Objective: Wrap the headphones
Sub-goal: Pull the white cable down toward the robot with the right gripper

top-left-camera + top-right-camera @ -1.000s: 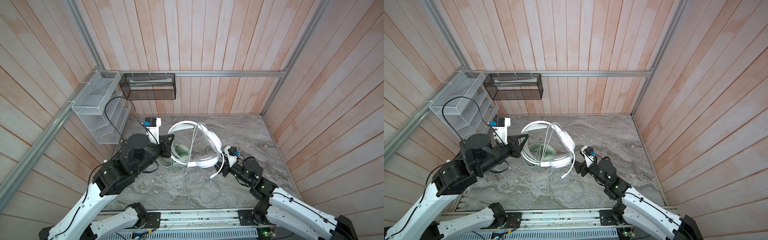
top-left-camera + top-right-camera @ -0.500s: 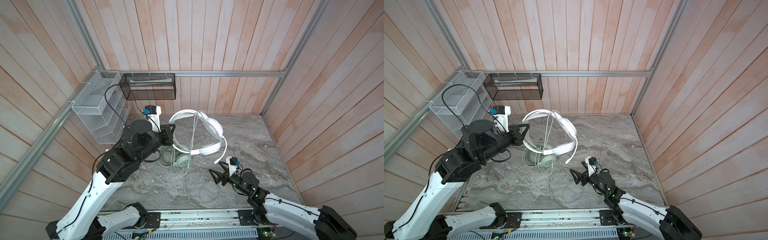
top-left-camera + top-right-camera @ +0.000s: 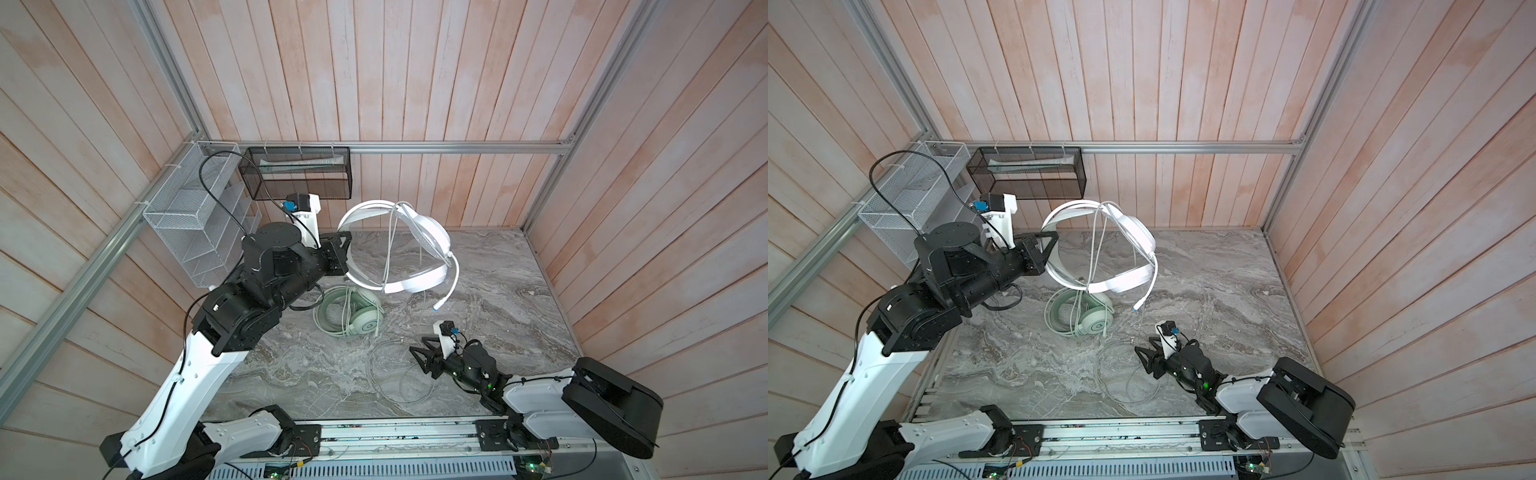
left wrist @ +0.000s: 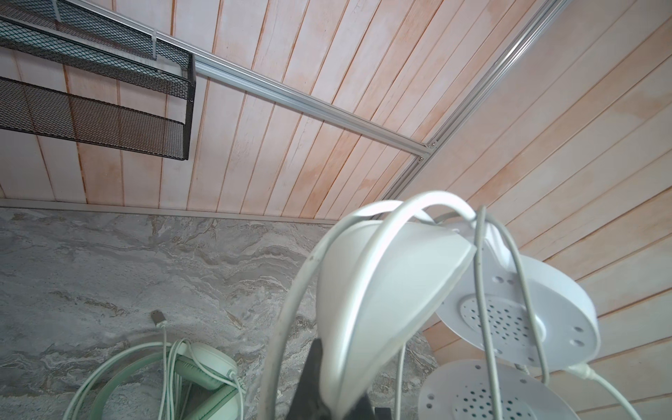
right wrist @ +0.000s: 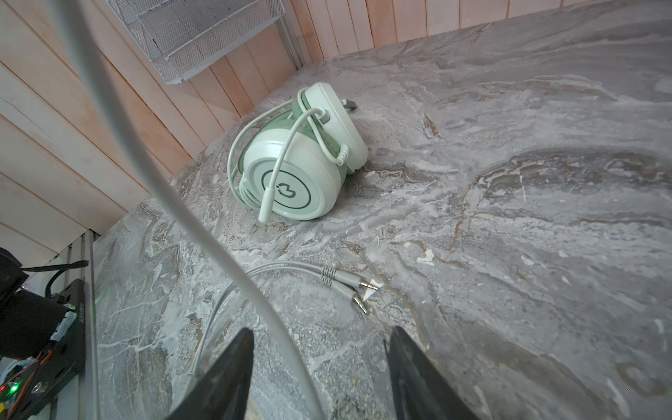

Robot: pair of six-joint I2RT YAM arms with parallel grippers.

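My left gripper (image 3: 343, 254) is shut on the thin headband of the white headphones (image 3: 428, 237), holding them above the table; the band fills the jaws at my left gripper (image 4: 338, 396). Their cord (image 3: 388, 266) drapes over the band and falls to loose loops (image 3: 384, 376) on the marble. The mint-green headphones (image 3: 362, 321) lie below with their cord wound round them, the ringed logo on the mint-green headphones (image 5: 291, 183) facing my right wrist. My right gripper (image 3: 419, 354) sits low near the front, open, with the white cord (image 5: 280, 327) running loose between its fingers.
A black mesh basket (image 3: 299, 172) hangs on the back wall and a white wire rack (image 3: 187, 224) on the left wall. Two grey jack plugs (image 5: 351, 287) lie on the marble table (image 3: 498, 299) just ahead of my right gripper. A metal rail (image 3: 395, 434) runs along the front edge.
My left arm has lifted the white headphones up and back, uncovering the green set. My right gripper left the boom mic, dropped to the table by the cord loops, and its jaws widened then narrowed.
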